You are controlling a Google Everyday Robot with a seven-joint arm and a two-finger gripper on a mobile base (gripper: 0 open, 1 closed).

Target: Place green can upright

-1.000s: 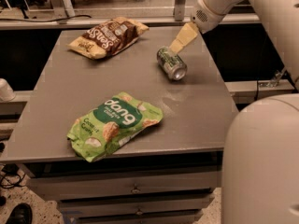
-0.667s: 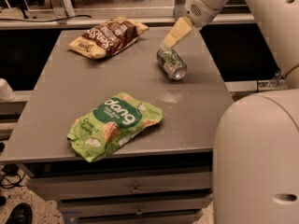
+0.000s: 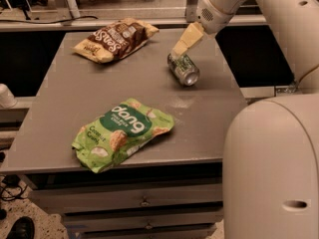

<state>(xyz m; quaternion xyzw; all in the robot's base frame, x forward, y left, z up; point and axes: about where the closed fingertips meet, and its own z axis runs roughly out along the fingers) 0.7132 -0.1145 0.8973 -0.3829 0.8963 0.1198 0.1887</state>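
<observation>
Nearest lies the green snack bag (image 3: 122,133). Beyond it, right of mid-bench (image 3: 99,83), the green can (image 3: 183,68) lies on its side. Its long axis runs away toward the pincer (image 3: 178,48), which hovers above its far end. Whether the pincer is apart or clamped, I cannot tell.

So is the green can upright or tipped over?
On its side: the green can lies along the table, round silver end toward the camera. The claw is above its far end.
</observation>
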